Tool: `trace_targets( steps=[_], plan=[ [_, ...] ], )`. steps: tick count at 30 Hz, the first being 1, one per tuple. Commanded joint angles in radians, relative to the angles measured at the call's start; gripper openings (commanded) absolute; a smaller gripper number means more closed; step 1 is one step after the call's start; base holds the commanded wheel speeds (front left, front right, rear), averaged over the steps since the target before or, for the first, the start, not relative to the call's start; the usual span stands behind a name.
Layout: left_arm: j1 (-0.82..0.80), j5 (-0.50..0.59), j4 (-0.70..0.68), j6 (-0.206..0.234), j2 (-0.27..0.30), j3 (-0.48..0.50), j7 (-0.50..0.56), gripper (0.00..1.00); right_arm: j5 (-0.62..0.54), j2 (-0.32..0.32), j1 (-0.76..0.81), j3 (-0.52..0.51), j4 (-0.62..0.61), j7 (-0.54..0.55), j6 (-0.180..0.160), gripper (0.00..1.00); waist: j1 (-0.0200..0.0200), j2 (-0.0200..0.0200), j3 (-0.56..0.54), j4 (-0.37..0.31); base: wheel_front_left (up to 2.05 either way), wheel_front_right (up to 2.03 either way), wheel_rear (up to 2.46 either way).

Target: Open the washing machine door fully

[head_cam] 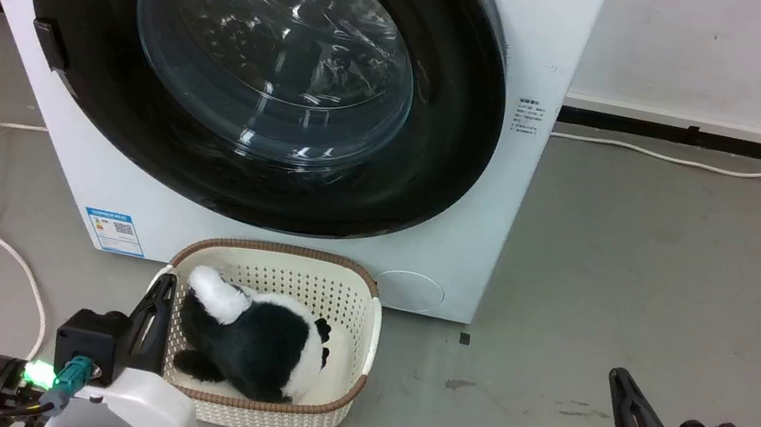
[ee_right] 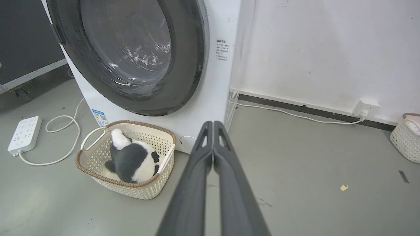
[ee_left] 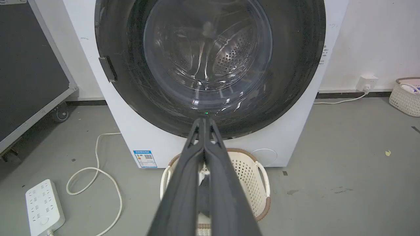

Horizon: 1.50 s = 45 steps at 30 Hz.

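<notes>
The white washing machine (head_cam: 492,249) is cut off at the top, and its black washing machine door (head_cam: 441,138) lies flat against its front. Below it, a cream basket (head_cam: 290,282) holds a plush panda (head_cam: 262,349). The left gripper (ee_left: 204,120) partly hides the basket. The left and right gripper (ee_right: 213,124) fingers are pressed together, empty.

Two markings on a white washing machine (head_cam: 506,212), neither sharp enough to read.
A small blue label (head_cam: 115,232) sits low on the machine's front, below and left of the washing machine door (head_cam: 265,68). It carries a QR code and fine print too small to make out. A short block of tiny dark print (head_cam: 527,116) stands on the white front just right of the door, also illegible.
</notes>
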Motion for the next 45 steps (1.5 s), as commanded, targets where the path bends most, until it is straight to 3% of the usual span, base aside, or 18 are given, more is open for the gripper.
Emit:
trace_targets(
  steps=[1,45],
  plan=[
    [0.018,0.009,-0.004,0.003,0.001,0.000,0.000,0.00,-0.006,0.002,-0.012,-0.001,-0.004,0.000,-0.001,0.00,0.0000,-0.0001,0.000,0.000,0.00,0.00,0.00],
    [0.018,0.009,-0.004,0.003,0.001,0.000,0.000,0.00,-0.006,0.002,-0.012,-0.001,-0.004,0.000,-0.001,0.00,0.0000,-0.0001,0.000,0.000,0.00,0.00,0.00]
  ],
)
